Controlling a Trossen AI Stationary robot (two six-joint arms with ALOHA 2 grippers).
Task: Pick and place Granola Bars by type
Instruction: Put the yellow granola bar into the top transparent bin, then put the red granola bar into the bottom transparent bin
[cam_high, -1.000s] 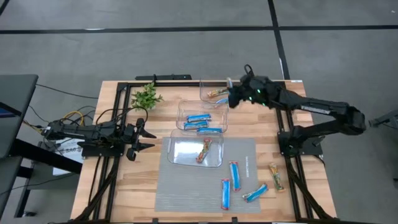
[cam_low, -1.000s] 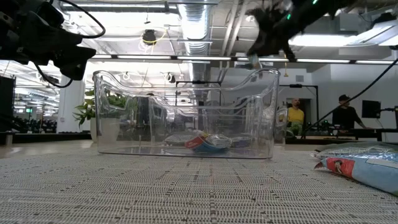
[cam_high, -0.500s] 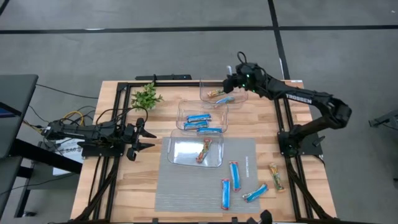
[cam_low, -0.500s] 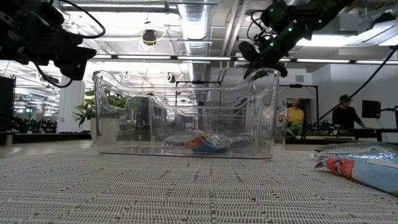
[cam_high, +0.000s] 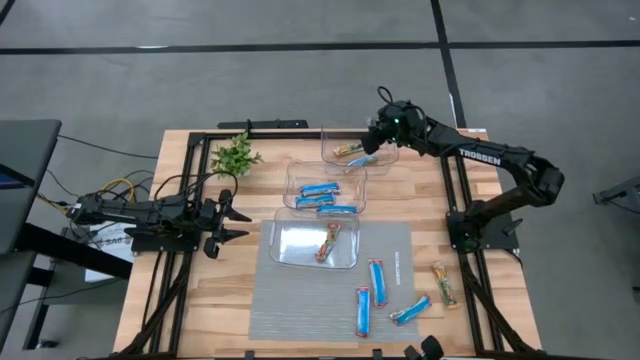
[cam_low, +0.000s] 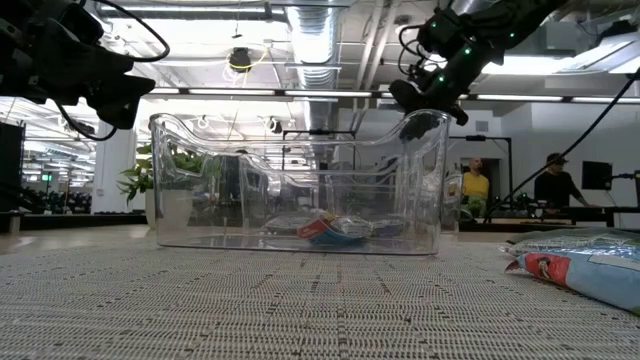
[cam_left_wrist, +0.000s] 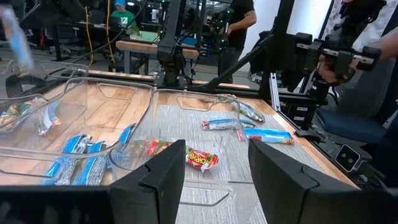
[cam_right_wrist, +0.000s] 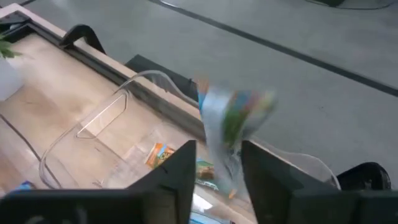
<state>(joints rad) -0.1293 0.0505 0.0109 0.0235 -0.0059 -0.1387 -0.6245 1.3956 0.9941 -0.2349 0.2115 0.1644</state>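
I've got the right gripper (cam_high: 374, 139) over the far bin (cam_high: 331, 139), fingers letting go of a bar (cam_right_wrist: 233, 115). I'd have it land inside the walls. Left gripper (cam_high: 226, 222) parked beside the bins, fingers spread.

Table setting and the room behind

A wooden table (cam_high: 200, 300) carries a grey ribbed mat (cam_high: 300, 310) and three clear plastic bins: one bin (cam_high: 283, 247) sits on the mat, a second bin (cam_high: 294, 178) lies just behind it on the wood, and a third bin (cam_high: 331, 141) stands near the far edge. A small green plant (cam_high: 235, 155) sits near the far left corner. In the low view, two people (cam_low: 473, 185) stand in the room beyond, under ceiling ducts (cam_low: 310, 40) and strip lights.
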